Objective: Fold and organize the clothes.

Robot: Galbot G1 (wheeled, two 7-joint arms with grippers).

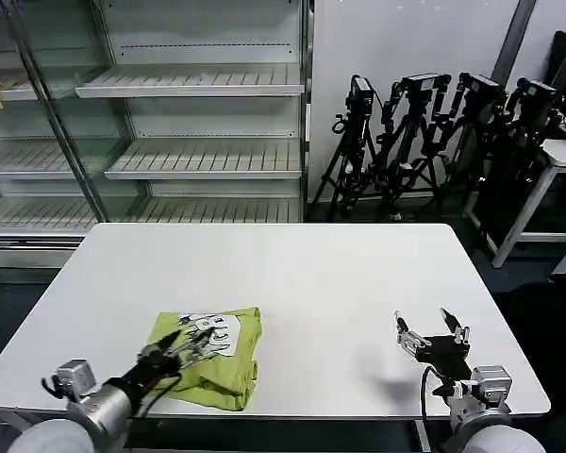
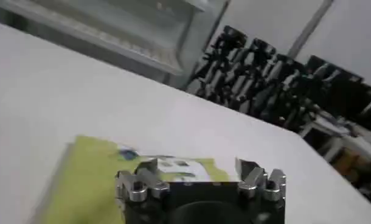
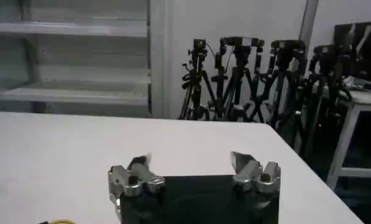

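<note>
Item: folded T-shirt, desk at seven o'clock; my left hand above it and right hand at five o'clock both spread; I judge left hand withdraws next.

Even, bright indoor light falls on the white desk, with a faint soft shadow under the right pincer. The left wrist view is blurred throughout; the tripods behind are smeared.

Head camera looks down — wrist cameras skim low, sharing tripods.
</note>
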